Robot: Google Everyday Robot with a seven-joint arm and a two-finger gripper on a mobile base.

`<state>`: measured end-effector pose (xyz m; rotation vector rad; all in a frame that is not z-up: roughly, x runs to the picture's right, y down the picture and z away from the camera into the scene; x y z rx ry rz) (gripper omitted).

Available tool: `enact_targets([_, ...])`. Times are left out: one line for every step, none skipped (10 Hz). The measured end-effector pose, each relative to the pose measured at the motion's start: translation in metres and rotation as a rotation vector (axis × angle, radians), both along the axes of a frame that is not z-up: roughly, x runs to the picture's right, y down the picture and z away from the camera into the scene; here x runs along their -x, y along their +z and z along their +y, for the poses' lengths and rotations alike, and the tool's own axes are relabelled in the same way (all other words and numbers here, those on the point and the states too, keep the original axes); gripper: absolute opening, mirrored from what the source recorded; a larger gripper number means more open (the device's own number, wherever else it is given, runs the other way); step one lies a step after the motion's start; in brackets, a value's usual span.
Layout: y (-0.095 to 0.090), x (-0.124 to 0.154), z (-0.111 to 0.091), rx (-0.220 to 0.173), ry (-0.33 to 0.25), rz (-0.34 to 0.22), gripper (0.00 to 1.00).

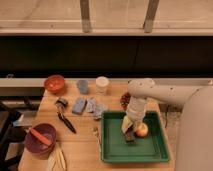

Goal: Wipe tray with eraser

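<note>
The pincer (131,131) reaches down into the tray (112,150) from above, shut on the eraser (130,136), which is held just above the tray floor near the middle. Just beside it on the right lies an orange-red fruit (142,130), touching or almost touching the eraser, so that side is blocked. The tray's left half and front strip are bare green floor. The white arm (150,92) crosses above the tray's back edge. On the worktop (80,150) left of the tray, a crumpled blue-grey cloth (97,109) lies against the rim's back left corner, with a black long-handled tool (65,120) further left.
</note>
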<state>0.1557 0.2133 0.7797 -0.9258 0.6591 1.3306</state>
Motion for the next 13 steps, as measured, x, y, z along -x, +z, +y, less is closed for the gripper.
enact_targets([0.002,0.008,-0.007,-0.017,-0.003,-0.017,0.06])
enact_targets([0.004,0.020,-0.014,-0.031,-0.010,-0.041,0.06])
enact_targets([0.003,0.036,-0.018,-0.039,-0.024,-0.073,0.06])
enact_targets([-0.001,0.050,-0.017,-0.041,-0.029,-0.100,0.06])
enact_targets([-0.006,0.056,-0.014,-0.040,-0.029,-0.107,0.06])
enact_targets([-0.013,0.062,-0.007,-0.034,-0.020,-0.108,0.06])
enact_targets([-0.020,0.060,-0.001,-0.028,-0.003,-0.101,0.06])
enact_targets([-0.027,0.052,0.005,-0.025,0.012,-0.089,0.06])
enact_targets([-0.037,0.040,0.011,-0.022,0.033,-0.065,0.06])
enact_targets([-0.044,0.024,0.015,-0.022,0.052,-0.035,0.06])
enact_targets([-0.046,0.014,0.016,-0.022,0.060,-0.017,0.06])
enact_targets([-0.047,0.009,0.016,-0.027,0.067,-0.010,0.06])
enact_targets([-0.047,0.009,0.016,-0.026,0.066,-0.011,0.06])
